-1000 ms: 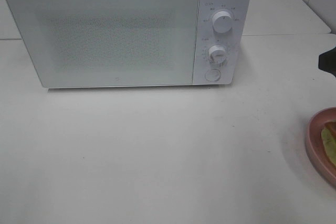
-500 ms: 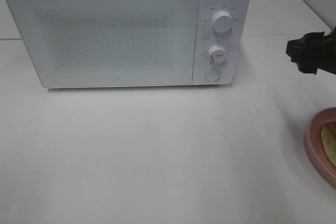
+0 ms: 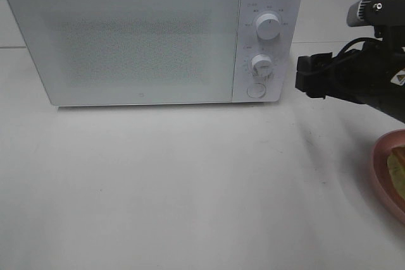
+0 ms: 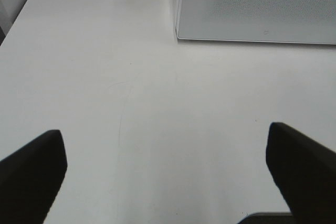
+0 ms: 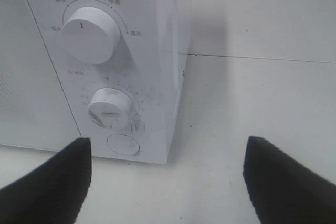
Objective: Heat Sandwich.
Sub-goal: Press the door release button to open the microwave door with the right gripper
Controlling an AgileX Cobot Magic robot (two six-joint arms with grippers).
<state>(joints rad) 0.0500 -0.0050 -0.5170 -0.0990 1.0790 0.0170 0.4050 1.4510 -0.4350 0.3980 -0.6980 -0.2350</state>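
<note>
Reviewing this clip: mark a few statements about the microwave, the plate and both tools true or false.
1. The microwave door is shut. True.
2. The right tool grips the sandwich. False: it is open and empty near the control panel; the sandwich lies on the pink plate.
3. The left tool is open above the table. True.
4. The panel carries three knobs. False: only an upper knob and a lower knob, with a round button beneath.
</note>
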